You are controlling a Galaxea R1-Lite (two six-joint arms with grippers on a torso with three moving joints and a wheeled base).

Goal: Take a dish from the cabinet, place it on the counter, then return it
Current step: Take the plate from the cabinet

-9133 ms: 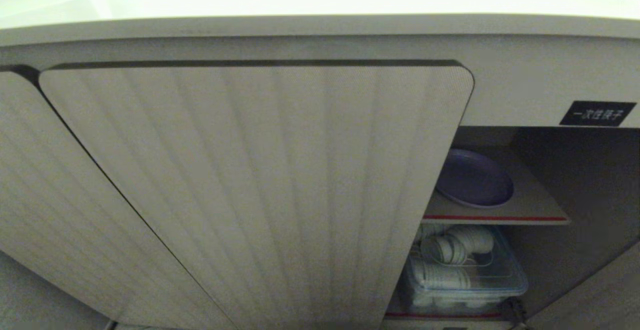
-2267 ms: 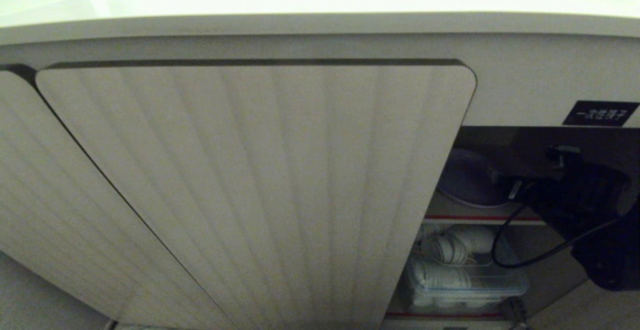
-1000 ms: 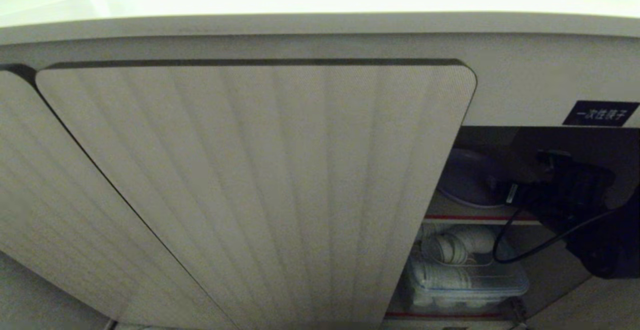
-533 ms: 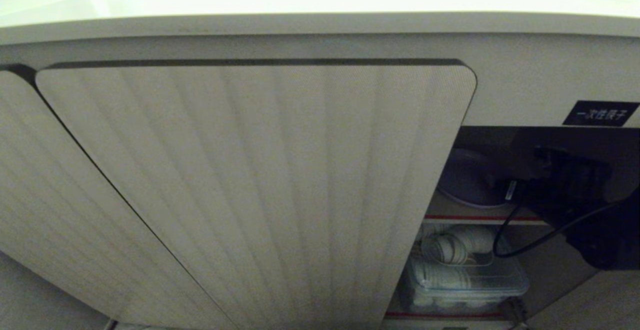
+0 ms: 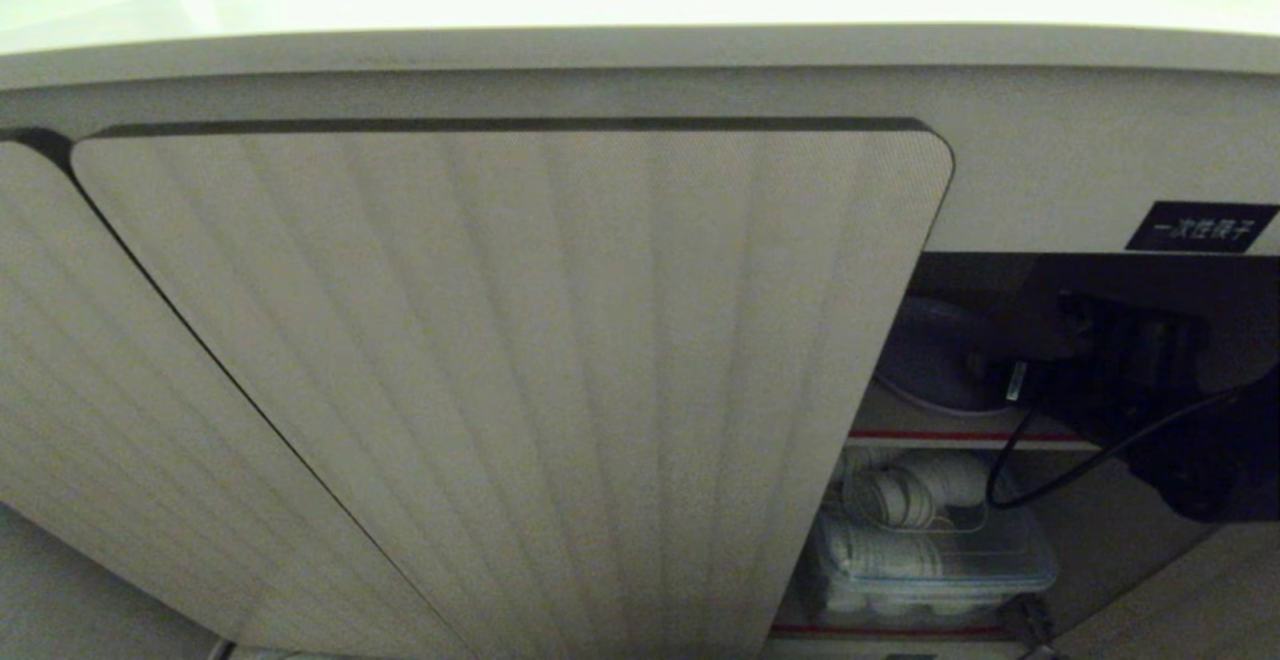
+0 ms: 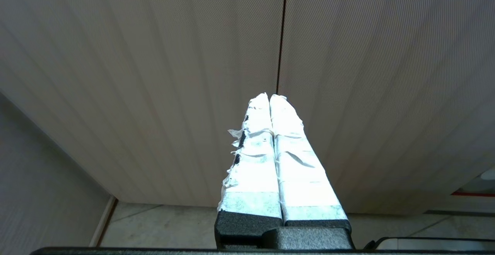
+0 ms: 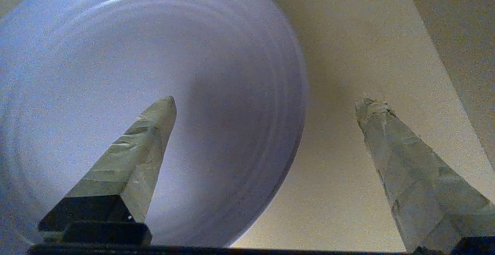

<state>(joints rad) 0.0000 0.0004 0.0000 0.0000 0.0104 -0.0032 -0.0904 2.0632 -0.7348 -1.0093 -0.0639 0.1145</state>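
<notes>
The cabinet (image 5: 520,380) fills most of the head view under the cream surface (image 5: 600,10); its ribbed left door is closed, and the right compartment stands open with a red-edged inner shelf (image 5: 960,435). On that shelf, deep in the opening and just right of the door's edge, lies the lavender plate (image 5: 935,360), flat and right way up. Below the shelf sits a clear lidded box of white cups (image 5: 930,550).

The plate looks like thin moulded plastic: light, stiff enough to lift by one side, not fragile, but smooth, so likely slippery. Its raised rim on the side nearest the opening seems the best place to pinch, one finger above and one below.

The right hand (image 7: 267,108) is inside the compartment at shelf height with its jaws spread wide, holding nothing; in the right wrist view one taped finger (image 7: 143,143) lies over the plate's face and the other hangs beyond the rim, over the bare shelf. The left hand (image 6: 269,96) hangs in front of the closed doors, fingers pressed together, empty.

Compared with the earliest head picture, where the compartment showed only plate and shelf, the dark right arm now crowds it and hides the plate's right side; over the last second it has slid slightly further in.
</notes>
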